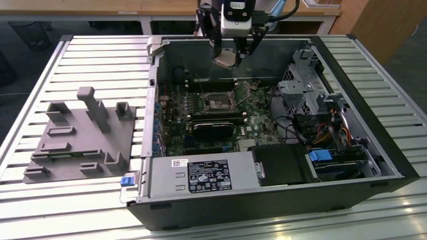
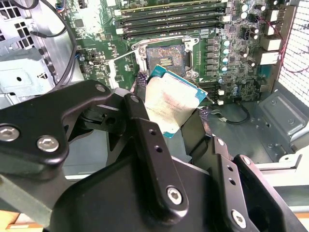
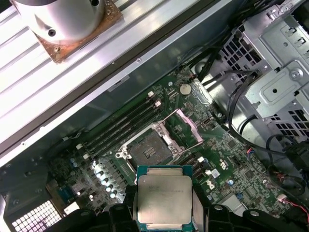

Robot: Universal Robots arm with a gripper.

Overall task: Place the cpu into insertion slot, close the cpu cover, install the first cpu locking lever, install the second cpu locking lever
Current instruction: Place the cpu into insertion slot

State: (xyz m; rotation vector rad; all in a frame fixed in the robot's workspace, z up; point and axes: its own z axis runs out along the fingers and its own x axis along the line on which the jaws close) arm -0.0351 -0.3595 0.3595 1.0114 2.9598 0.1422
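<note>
No text can be read; a white printed label is seen on the power supply; faint marking is carried on the cpu top face; neither can be made out.

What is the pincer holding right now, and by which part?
The pincer holds the chip, clamped by two opposite side edges, above the empty socket.

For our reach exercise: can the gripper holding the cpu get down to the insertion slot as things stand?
Probably yes. The gripper, shut on the cpu, hangs above the open case; the insertion slot lies bare, its cpu cover swung up, nothing seen between.
</note>
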